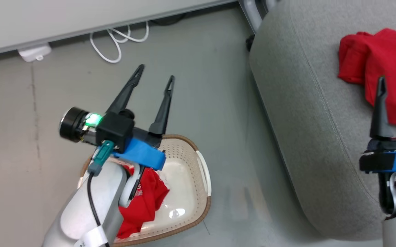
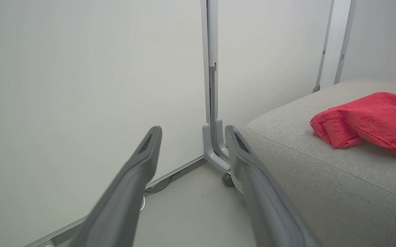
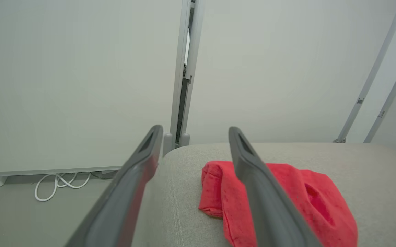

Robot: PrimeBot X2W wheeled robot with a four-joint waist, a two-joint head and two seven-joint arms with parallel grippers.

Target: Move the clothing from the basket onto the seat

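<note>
Nearest item: left forearm (image 1: 81, 212), a pale, smooth, rounded shell with a black cable running along it. It covers the near-left corner of the basket (image 1: 198, 192).
Left gripper state: left gripper (image 1: 156, 72) has two long, dark, tapered fingers standing well apart, with nothing between them. A blue band and a black block with a green light sit at its wrist.
Left gripper position: fingers point out over the bare floor (image 1: 201, 85), past the basket's far rim, toward the partition panel (image 1: 64, 20).
Basket build: cream-white perforated plastic, rounded corners, brown woven-look rim, white side handle. It sits on the floor beneath the left wrist.
Clothing, first piece: red garment in the basket (image 1: 146, 202), soft and crumpled, with white lettering partly visible. It lies under and behind the left wrist, apart from the fingers.
Right gripper state: right gripper (image 3: 195, 130) has its fingers spread apart and empty.
Seat: seat (image 1: 304, 120), a large grey woven-fabric cushion with rounded edges and a stitched seam, below the right gripper.
Clothing, second piece: red garment on the seat (image 3: 287, 199), soft, bunched in a folded heap. It lies just ahead of and below the right fingertips; contact cannot be determined. In the right wrist view, one finger crosses in front of it.
Background: the panel is pale and smooth; a white cable (image 1: 115, 41) lies looped at its foot.
</note>
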